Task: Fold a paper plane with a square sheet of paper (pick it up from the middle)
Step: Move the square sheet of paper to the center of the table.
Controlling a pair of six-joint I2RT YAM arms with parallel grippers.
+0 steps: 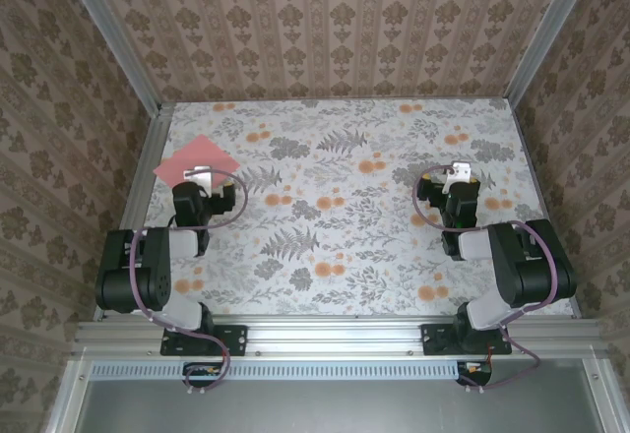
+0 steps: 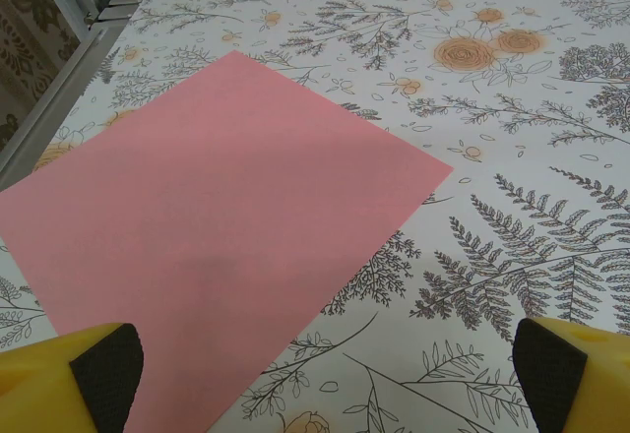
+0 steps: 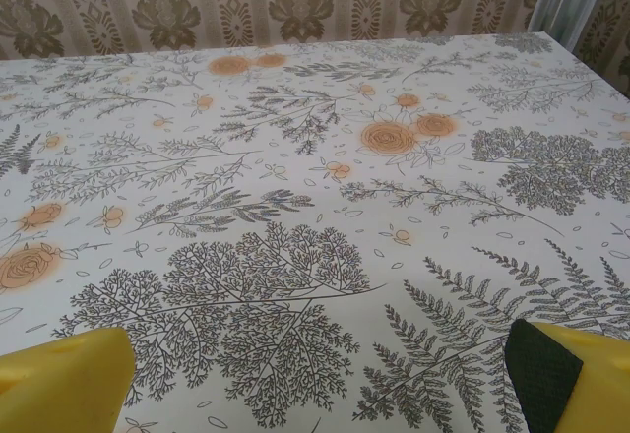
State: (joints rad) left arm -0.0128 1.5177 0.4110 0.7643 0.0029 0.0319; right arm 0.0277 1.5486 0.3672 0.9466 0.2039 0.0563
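A white table cover (image 1: 335,157) printed with grey ferns and orange flowers lies flat between walls (image 1: 325,20) of brown damask wallpaper, with aluminium corner posts (image 1: 110,34) and an aluminium rail (image 1: 335,333) along the near edge.

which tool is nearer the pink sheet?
The left tool: the pink sheet lies flat just ahead of it. The right tool sits across the table from it.

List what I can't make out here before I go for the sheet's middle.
- Top view: the near corner of the square sheet of paper is hidden under the left gripper.
- Left wrist view: the sheet's left and near corners are cut off by the frame edges.
- Right wrist view: the fingers of the right gripper are cut off by the bottom edge.
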